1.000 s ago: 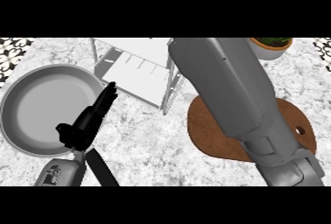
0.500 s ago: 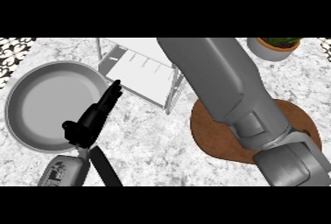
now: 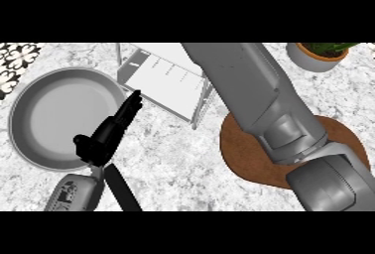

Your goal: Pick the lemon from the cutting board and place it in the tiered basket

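Counter [image 3: 172, 168] is white marble with grey speckling all over, and at 10 o'clock there's a black-and-white flower-pattern tile bit [image 3: 16, 62]. The pan [image 3: 62, 116] at 9 o'clock is plain silver-grey with a black handle [image 3: 123, 191], the cutting board [image 3: 253, 158] at 4 o'clock is reddish brown. The tiered basket [image 3: 164, 82] at 12 is pale grey-white wire, the pot [image 3: 313, 58] at 2 o'clock is light grey with green leaves, and the black left hand [image 3: 106, 135] sits against a grey forearm [image 3: 256, 94].

Left hand [image 3: 102, 139] is showing matte black throughout, with slim fingers and a blocky palm. Left forearm [image 3: 73, 194] is presenting a grey casing with a dark recessed panel. Right forearm [image 3: 256, 99] is appearing as a large grey shell in segments, with visible seams and a rounded, lighter lower housing.
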Controlling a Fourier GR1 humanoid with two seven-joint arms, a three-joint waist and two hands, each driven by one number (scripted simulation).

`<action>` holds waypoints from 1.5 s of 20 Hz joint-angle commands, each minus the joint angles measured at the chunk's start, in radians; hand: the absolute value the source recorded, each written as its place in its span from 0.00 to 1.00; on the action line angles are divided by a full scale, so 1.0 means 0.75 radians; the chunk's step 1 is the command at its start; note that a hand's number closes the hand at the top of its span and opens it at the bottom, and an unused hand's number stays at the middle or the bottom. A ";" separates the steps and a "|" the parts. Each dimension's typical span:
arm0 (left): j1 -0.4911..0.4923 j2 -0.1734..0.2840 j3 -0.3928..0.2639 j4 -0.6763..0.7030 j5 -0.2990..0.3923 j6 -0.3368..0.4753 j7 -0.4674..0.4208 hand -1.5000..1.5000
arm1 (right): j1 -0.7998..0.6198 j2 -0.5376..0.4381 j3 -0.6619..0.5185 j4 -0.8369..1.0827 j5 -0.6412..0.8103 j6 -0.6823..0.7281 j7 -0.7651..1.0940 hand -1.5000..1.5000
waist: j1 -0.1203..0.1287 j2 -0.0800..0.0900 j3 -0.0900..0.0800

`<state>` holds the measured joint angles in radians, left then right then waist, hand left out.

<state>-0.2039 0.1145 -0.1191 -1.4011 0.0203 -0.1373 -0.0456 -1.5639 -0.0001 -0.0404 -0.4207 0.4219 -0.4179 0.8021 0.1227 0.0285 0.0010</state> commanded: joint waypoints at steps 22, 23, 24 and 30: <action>0.112 0.009 0.106 0.031 0.005 0.060 0.008 0.50 | -0.052 -0.186 0.077 0.071 -0.025 -0.800 -0.047 0.00 | -0.212 -0.061 0.000; 0.148 -0.018 0.088 0.015 -0.019 0.095 -0.009 0.50 | 0.048 -0.182 0.055 -0.003 -0.053 -0.835 -0.116 0.00 | -0.221 -0.063 0.001; 0.133 0.019 0.128 0.043 0.024 0.043 -0.017 0.50 | 0.055 -0.174 0.062 -0.057 -0.054 -0.804 -0.095 0.00 | -0.232 -0.067 0.000; 0.252 0.008 0.117 -0.028 0.001 0.069 -0.029 0.50 | 0.321 -0.328 0.062 -0.362 -0.095 -0.668 -0.120 0.00 | -0.280 -0.085 0.002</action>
<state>-0.0671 0.1357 -0.0269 -1.4408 0.0202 -0.0924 -0.0608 -1.4191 -0.1786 0.0031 -0.5664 0.3636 -0.9614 0.7006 -0.0640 -0.0328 0.0098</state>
